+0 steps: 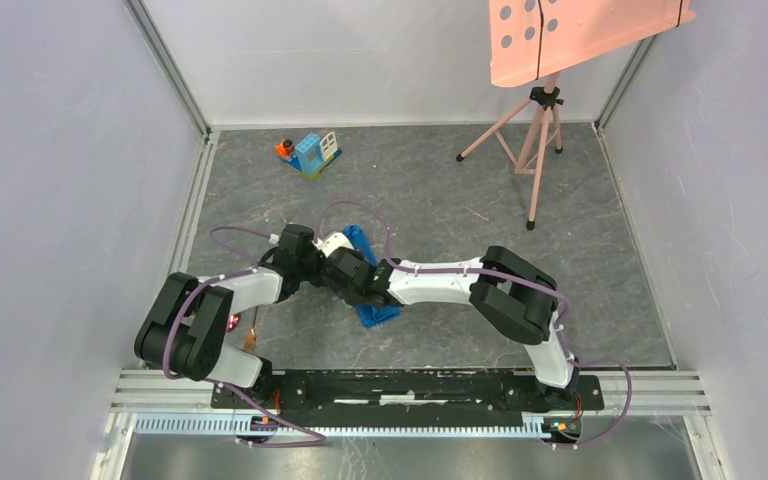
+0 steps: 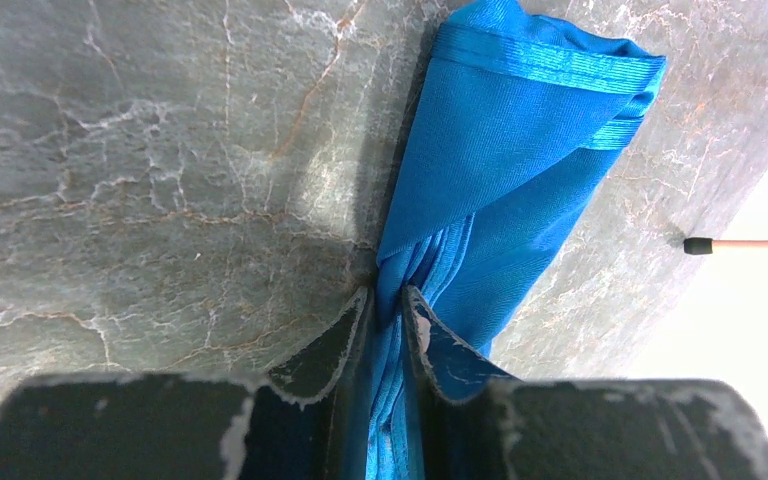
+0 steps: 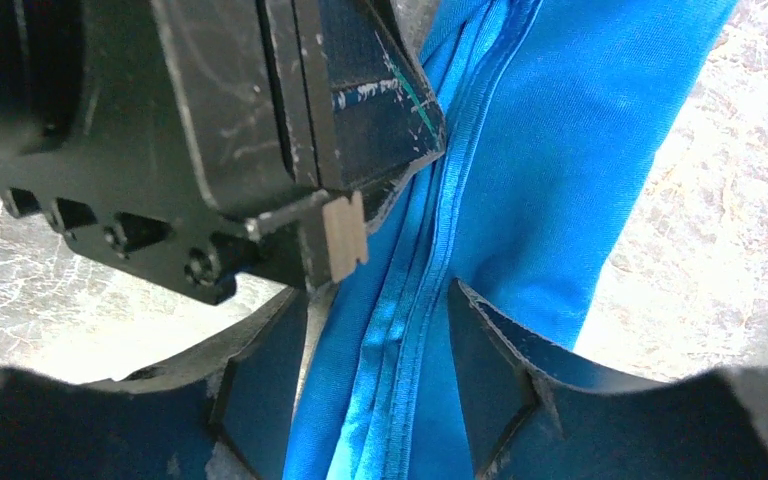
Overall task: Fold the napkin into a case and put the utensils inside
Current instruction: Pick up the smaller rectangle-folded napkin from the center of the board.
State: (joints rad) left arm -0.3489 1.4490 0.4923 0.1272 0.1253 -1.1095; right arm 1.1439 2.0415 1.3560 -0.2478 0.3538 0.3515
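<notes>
The bright blue napkin (image 1: 377,314) lies folded into a narrow strip on the grey table, mostly hidden under both wrists in the top view. My left gripper (image 2: 388,295) is shut on a bunched edge of the napkin (image 2: 520,150). My right gripper (image 3: 378,295) is open, its fingers standing either side of the napkin's stacked hems (image 3: 560,150), right beside the left gripper's fingers (image 3: 370,110). One golden utensil (image 1: 251,335) lies by the left arm near the table's front edge. I cannot see a second utensil.
A blue-and-white toy block house (image 1: 315,153) with a small orange figure stands at the back of the table. A pink tripod (image 1: 535,140) carrying a pink board (image 1: 580,35) stands at the back right. Grey walls close in both sides.
</notes>
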